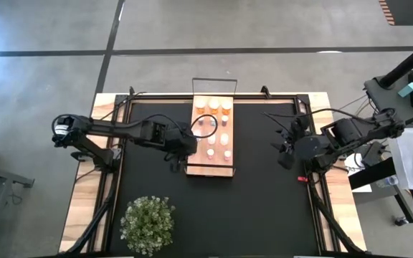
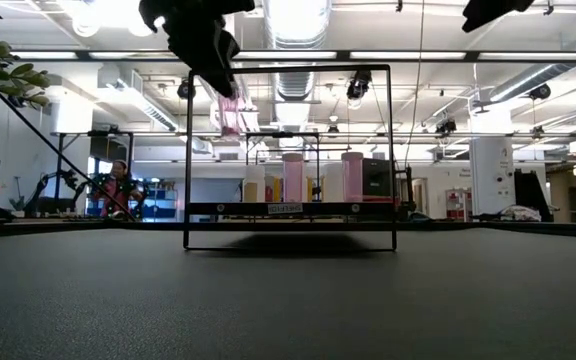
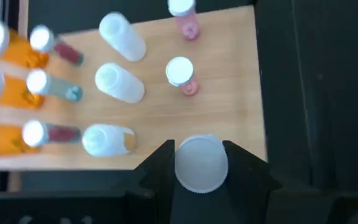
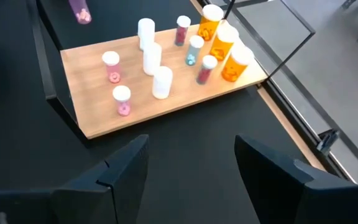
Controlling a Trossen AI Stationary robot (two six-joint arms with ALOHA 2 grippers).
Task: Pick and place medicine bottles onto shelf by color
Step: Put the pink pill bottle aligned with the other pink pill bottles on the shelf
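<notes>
The light wood shelf [image 1: 219, 163] lies mid-table on the black mat. On it stand orange bottles [image 4: 229, 46] at the far end, small clear bottles [image 4: 194, 51] beside them, white bottles [image 4: 157, 68] in the middle and two pink bottles [image 4: 117, 84] toward the near end. My left gripper [image 1: 186, 147] is over the shelf's near left corner, shut on a white-capped pink bottle [image 3: 201, 163]. That bottle also shows in the right wrist view [image 4: 79, 9]. My right gripper [image 1: 284, 147] hangs open and empty over the mat, right of the shelf. My left gripper pinches the bottle between its two fingers, one on each side at the white cap [image 3: 201, 180]. The fingers [image 3: 157, 168] come from above, pointing down. The bottle hangs upright below them, lifted clear of the shelf [image 3: 222, 118].
A bushy green plant [image 1: 148, 223] stands at the near left of the mat [image 1: 264, 201]. Thin wire rails [image 2: 288, 68] rise at the shelf's short ends. Open mat lies between the shelf and my right gripper and toward the near edge.
</notes>
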